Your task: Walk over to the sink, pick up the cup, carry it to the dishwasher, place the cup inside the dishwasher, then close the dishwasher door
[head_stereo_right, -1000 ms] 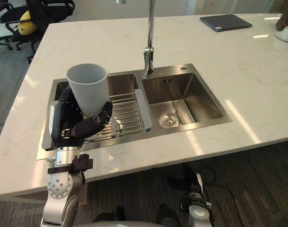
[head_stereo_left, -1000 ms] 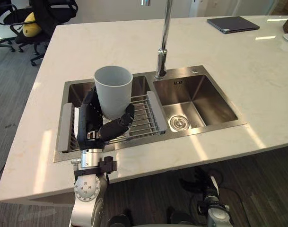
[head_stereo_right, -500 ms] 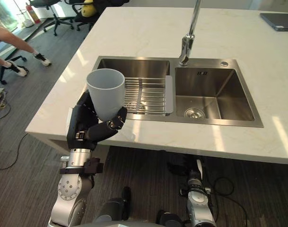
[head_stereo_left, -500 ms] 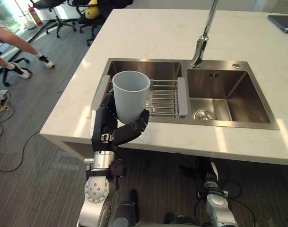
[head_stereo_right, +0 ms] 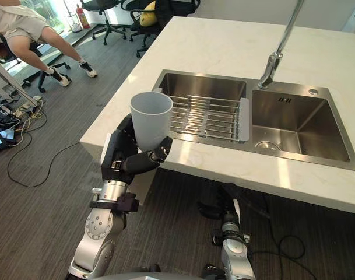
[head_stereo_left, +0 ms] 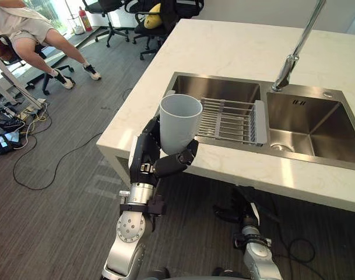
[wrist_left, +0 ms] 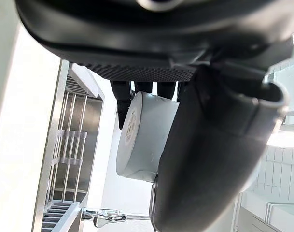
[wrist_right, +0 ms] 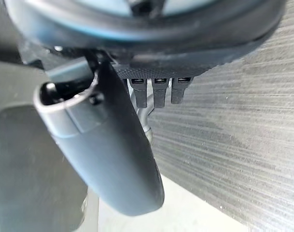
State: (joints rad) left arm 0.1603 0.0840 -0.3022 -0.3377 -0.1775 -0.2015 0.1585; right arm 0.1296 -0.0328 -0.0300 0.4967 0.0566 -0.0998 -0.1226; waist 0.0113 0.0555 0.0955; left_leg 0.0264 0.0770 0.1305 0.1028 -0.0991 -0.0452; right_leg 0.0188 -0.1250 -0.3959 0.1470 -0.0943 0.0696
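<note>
- Left eye view, and the pick-up looks done: the cup point(head_stereo_left: 180, 122) is out of the sink point(head_stereo_left: 317, 125) and up in the air, centre-left of the frame.
- The left hand point(head_stereo_left: 151, 158) has it. Fingers wrap the far side of the lower wall, and the thumb crosses the near side, so it's a firm curled grip around the base.
- The cup sits upright with its mouth up, and its top half stands clear above the hand.
- In the frame it overlaps the counter point(head_stereo_left: 224, 46) at its near left edge, just beside the rack point(head_stereo_left: 229, 119) lying across the left basin.
- The left wrist view backs that up: the cup's pale wall is tucked against the palm, with the thumb's dark bulk across it.
- The right hand point(wrist_right: 113, 159) shows in its own wrist view, hanging over the carpeted floor with nothing in it. It is open.
- The faucet point(head_stereo_left: 294, 55) is at upper right, and a person point(head_stereo_left: 31, 32) is seated at upper left, well apart from the action.
- My read is that the walk to the sink and the grasp are finished, and the carry is the step in hand.
- Left to do: reach the dishwasher, set the cup inside, and close the door.
</note>
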